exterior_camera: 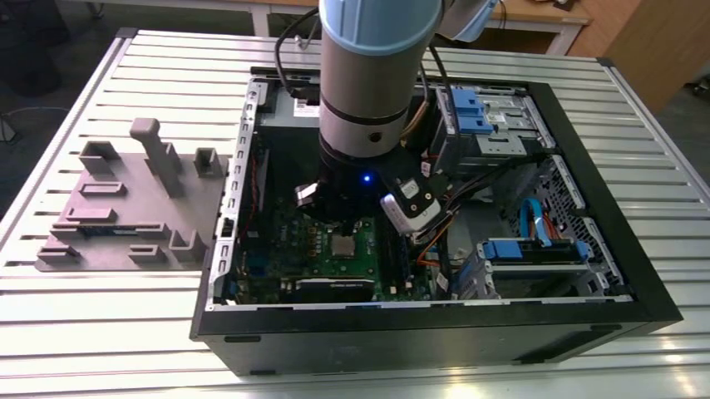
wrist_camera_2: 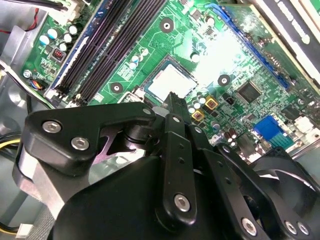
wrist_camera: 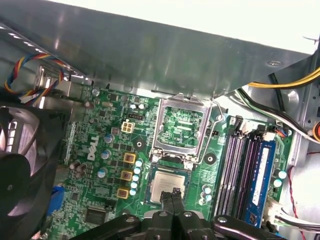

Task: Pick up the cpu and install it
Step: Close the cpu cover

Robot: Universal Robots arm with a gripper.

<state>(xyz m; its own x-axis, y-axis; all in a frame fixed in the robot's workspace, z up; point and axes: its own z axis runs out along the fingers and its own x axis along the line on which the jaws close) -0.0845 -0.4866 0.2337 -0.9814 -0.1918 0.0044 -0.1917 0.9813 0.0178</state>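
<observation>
The cpu (wrist_camera: 167, 182) lies flat in its socket on the green motherboard (wrist_camera: 107, 165), silver top up. It shows in the second wrist view as the cpu (wrist_camera_2: 170, 82) and in the exterior view as the cpu (exterior_camera: 344, 246). My gripper (wrist_camera: 173, 194) hangs just above one edge of the chip with its two black fingers pressed together and nothing between them. The second wrist view has the gripper (wrist_camera_2: 173, 99) tip close beside the chip's rim. The silver hinged frame (wrist_camera: 181, 125) stands swung open next to the socket.
The open black computer case (exterior_camera: 621, 249) lies on a slatted metal table (exterior_camera: 111, 332). Memory slots (wrist_camera: 240, 170), a black fan (wrist_camera: 20, 165), blue drive bays (exterior_camera: 533, 249) and loose cables (exterior_camera: 444, 224) surround the socket. A grey fixture block (exterior_camera: 133, 208) sits at the exterior view's left.
</observation>
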